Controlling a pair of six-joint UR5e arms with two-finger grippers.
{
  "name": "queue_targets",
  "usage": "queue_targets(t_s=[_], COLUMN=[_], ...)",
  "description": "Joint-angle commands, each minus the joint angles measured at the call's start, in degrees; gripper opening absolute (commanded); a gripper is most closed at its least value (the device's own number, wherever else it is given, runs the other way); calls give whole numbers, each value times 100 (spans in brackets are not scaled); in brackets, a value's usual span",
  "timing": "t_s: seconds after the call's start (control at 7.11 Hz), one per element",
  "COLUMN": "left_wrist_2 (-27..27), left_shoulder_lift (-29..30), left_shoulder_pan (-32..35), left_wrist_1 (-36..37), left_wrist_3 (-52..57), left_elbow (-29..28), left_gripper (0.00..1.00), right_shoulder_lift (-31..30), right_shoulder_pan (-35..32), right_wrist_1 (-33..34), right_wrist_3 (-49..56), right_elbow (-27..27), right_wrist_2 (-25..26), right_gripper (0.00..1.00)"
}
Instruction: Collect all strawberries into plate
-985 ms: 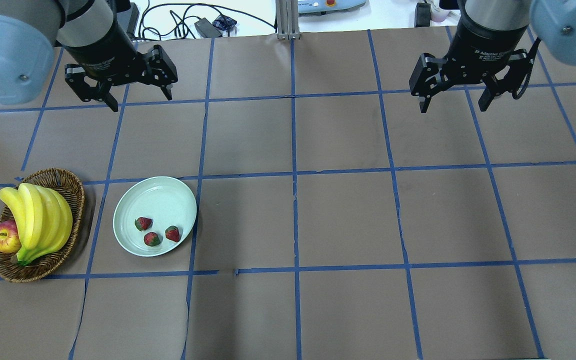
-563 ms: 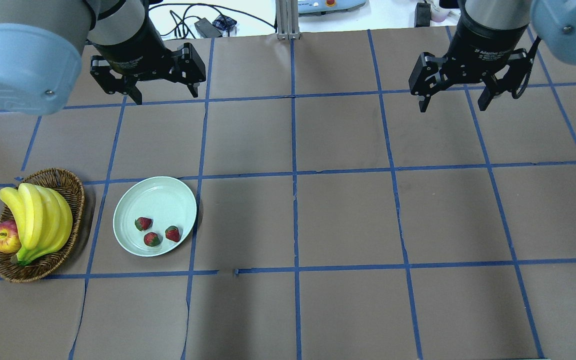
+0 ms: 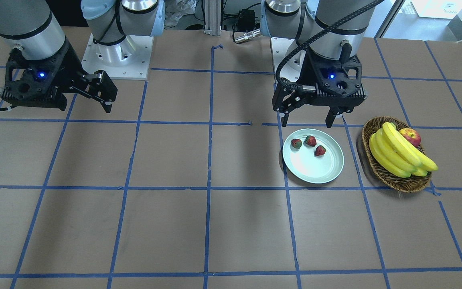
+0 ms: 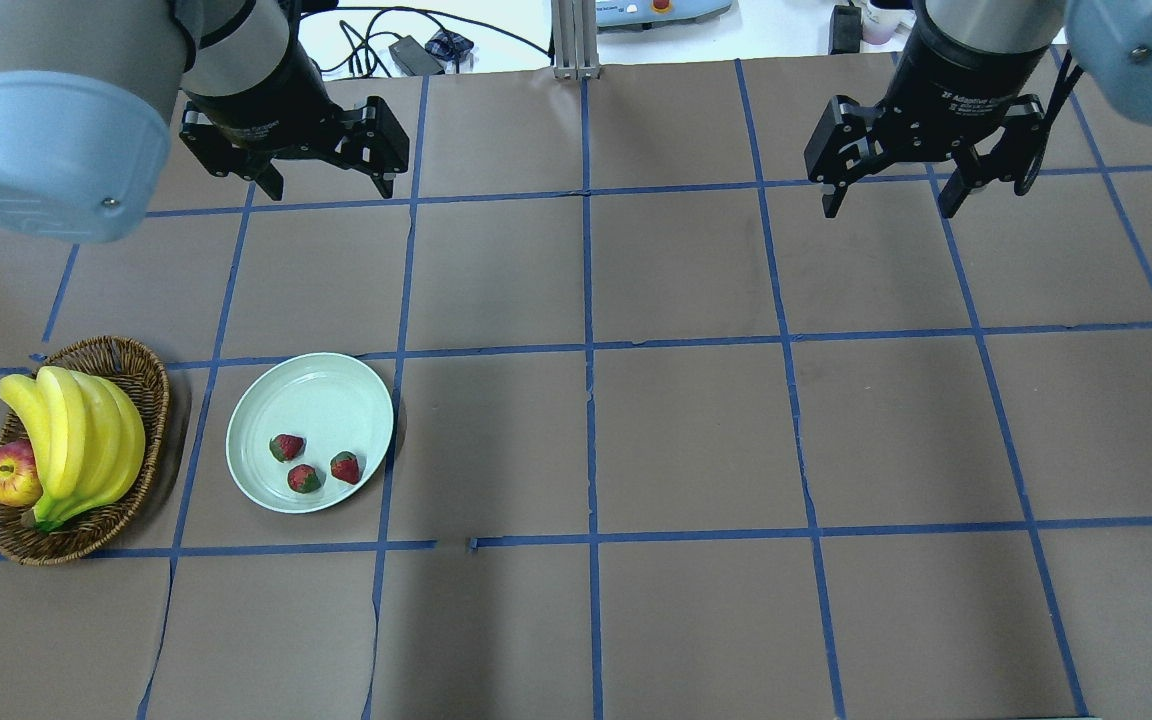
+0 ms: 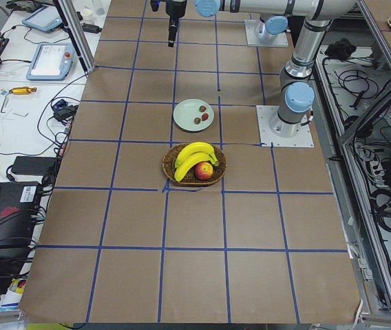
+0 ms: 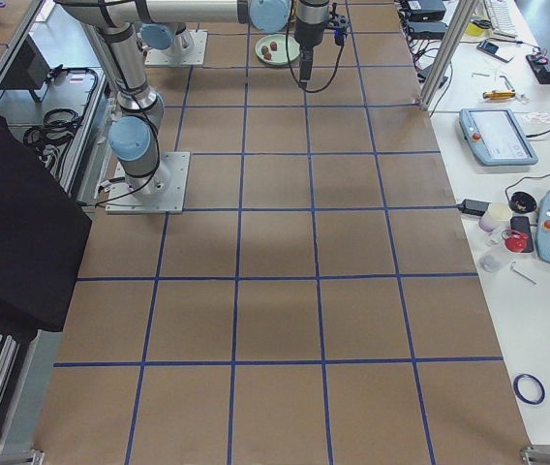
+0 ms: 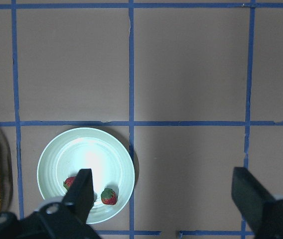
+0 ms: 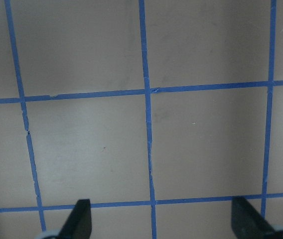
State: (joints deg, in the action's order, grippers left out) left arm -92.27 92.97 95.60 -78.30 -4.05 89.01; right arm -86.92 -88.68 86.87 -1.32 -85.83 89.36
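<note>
On the right wrist "2F Adaptive" is showing; left fingers and right fingers, spread empty, are shifting slightly

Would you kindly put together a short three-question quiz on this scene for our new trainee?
1. True or false: all three strawberries lie on the plate.
2. What lies in the wicker basket? A) bananas and an apple; B) a strawberry; C) a cup.
3. Fill in: the left gripper and the right gripper are both ____, holding nothing.
Key: 1 true; 2 A; 3 open.
</note>
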Motion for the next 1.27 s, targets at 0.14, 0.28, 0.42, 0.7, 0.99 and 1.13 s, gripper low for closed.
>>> queue_targets(t_s=[0.14, 0.28, 0.42, 0.7, 0.99, 1.13], left_wrist_2=[-1, 16, 199, 289, 289, 298], left_shoulder_lift=[-16, -33, -33, -69, -69, -69], left_shoulder_pan=[2, -7, 2, 2, 20, 20], left_wrist_1=[-10, -62, -254, -344, -317, -291], left_wrist_3=[19, 19, -16, -8, -17, -8], left_elbow=[37, 28, 20, 28, 46, 46], left_gripper=[100, 100, 100, 100, 100, 100], right_shoulder_lift=[0, -52, -79, -79, -88, -140], right_shoulder_pan=[0, 0, -9, -35, -35, -26], right_wrist_1=[971, 1042, 1043, 964, 911, 711], right_wrist_3=[44, 44, 52, 53, 70, 61], right_elbow=[-144, -353, -399, -329, -294, -285], right_wrist_2=[64, 81, 73, 64, 38, 64], right_gripper=[100, 100, 100, 100, 100, 100])
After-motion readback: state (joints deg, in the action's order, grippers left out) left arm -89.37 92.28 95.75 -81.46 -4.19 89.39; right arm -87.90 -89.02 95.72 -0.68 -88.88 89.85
